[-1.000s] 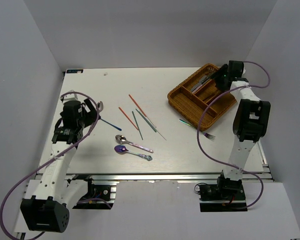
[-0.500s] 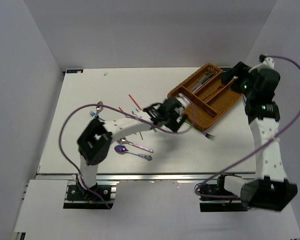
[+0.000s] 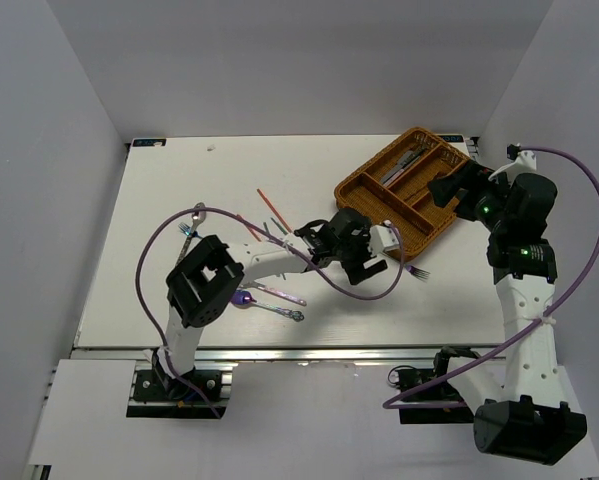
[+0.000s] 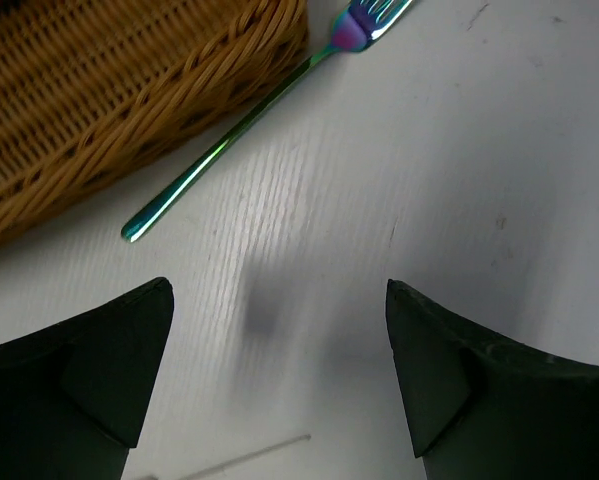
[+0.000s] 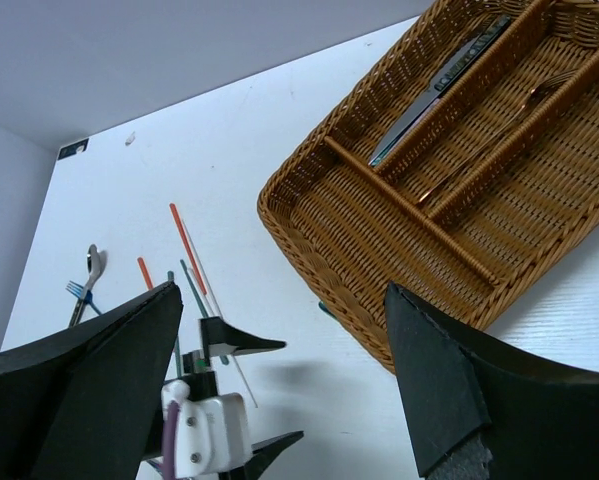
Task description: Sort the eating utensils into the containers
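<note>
Only a few utensils [image 5: 437, 88] lie in the wicker tray [image 3: 371, 166]. The left gripper [image 4: 279, 290], wide and empty, hovers over an iridescent fork [image 4: 249, 115] just beside the tray. The right gripper [image 5: 284, 300] hangs above the tray, wide and empty. Chopsticks [image 3: 271, 203] and spoons [image 3: 242, 297] on the counter [image 3: 179, 180], well left of the tray, await sorting.

Plain grey walls [image 3: 279, 60] enclose a white wood-grain table [image 3: 179, 170].

The white table [image 3: 169, 180] has a faint wood-grain surface. Pale grey walls [image 3: 279, 60] enclose it on three sides. A small dark label [image 3: 149, 141] sits at its far-left corner.
</note>
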`<state>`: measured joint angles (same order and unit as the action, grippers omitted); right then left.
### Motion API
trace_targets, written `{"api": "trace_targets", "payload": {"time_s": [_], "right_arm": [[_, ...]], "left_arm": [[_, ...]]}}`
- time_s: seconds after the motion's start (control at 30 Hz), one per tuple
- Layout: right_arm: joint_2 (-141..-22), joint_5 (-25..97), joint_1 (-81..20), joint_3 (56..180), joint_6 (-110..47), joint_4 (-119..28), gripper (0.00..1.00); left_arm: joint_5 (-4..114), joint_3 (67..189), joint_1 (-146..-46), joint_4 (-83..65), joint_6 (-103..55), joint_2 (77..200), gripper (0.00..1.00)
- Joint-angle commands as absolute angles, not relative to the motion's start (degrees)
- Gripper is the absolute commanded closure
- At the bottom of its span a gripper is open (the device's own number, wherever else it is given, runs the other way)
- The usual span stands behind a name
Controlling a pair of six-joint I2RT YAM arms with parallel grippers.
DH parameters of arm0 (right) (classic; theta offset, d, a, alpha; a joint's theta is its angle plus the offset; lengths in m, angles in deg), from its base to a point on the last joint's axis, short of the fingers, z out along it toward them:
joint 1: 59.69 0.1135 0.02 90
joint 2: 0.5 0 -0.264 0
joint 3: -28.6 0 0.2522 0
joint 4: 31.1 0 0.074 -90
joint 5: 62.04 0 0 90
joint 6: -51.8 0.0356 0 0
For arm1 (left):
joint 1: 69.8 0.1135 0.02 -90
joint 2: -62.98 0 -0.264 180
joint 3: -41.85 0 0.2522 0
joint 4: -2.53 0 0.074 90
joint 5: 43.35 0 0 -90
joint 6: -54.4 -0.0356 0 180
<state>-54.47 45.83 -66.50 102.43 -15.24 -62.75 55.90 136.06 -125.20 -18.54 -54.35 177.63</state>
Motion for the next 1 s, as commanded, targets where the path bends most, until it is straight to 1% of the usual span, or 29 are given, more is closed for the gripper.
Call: {"api": "trace_targets", "payload": {"time_s": [0.0, 0.07, 0.2, 0.27, 0.43, 0.77, 0.97], "right_arm": [[-53.59, 48.7, -67.25, 102.13, -15.17, -60.24, 0.13], [-52.88, 49.57, -67.77, 102.04, -15.0, -59.19, 0.13], [-52.44, 50.98, -68.48, 103.7, -15.44, -60.15, 0.13], [-52.44, 51.95, -68.83, 104.23, -15.7, -60.59, 0.13], [-52.36, 55.28, -69.01, 104.59, -15.53, -60.24, 0.14], [-49.1, 59.94, -68.92, 102.39, -12.54, -56.46, 0.14], [-48.22, 59.25, -66.2, 101.6, -12.97, -56.37, 0.14]], "left_arm": [[63.68, 141.53, -125.17, -19.21, -60.55, 180.39, 0.05], [64.66, 145.07, -125.17, -24.12, -62.75, 183.72, 0.07], [67.47, 150.61, -123.86, -28.1, -66.53, 185.94, 0.08], [69.58, 151.15, -123.24, -28.72, -67.42, 186.29, 0.08], [71.87, 149.31, -121.92, -27.49, -70.23, 186.29, 0.08], [71.78, 145.88, -121.13, -14.76, -69.27, 189.45, 0.08], [73.45, 151.05, -121.04, -18.51, -69.09, 194.11, 0.08]]}}
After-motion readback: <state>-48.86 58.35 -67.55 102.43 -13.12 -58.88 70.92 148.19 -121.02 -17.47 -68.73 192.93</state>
